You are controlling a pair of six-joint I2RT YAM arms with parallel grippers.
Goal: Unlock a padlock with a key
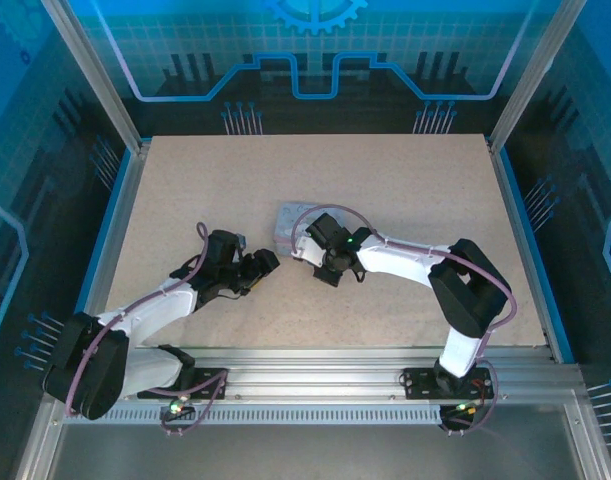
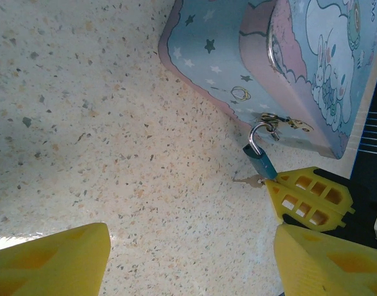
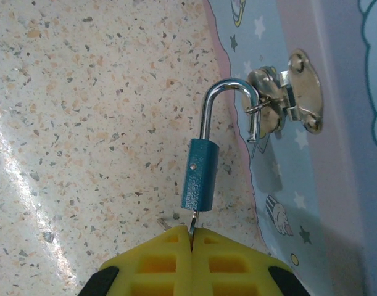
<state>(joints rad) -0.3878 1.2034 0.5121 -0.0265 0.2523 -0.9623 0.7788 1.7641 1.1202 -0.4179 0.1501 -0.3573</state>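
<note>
The padlock (image 3: 200,176) is a small dark blue body with a silver shackle (image 3: 225,92). The shackle hooks through the hasp (image 3: 281,102) of a pale blue cartoon tin (image 3: 324,203), and its free end hangs outside the body. My right gripper (image 3: 192,235) is shut on the thin silvery key (image 3: 193,222), whose blade enters the padlock's underside. In the left wrist view the padlock (image 2: 262,161) hangs from the tin (image 2: 281,68), with the right gripper's yellow fingers (image 2: 308,200) just below it. My left gripper (image 2: 191,262) is open over bare table, a short way left of the lock.
In the top view the tin (image 1: 288,226) lies near the table's middle, with the left gripper (image 1: 260,265) and right gripper (image 1: 330,272) close on either side below it. The key's pale metal end sticks out by the right fingertips. Speckled table (image 1: 385,180) stretches beyond.
</note>
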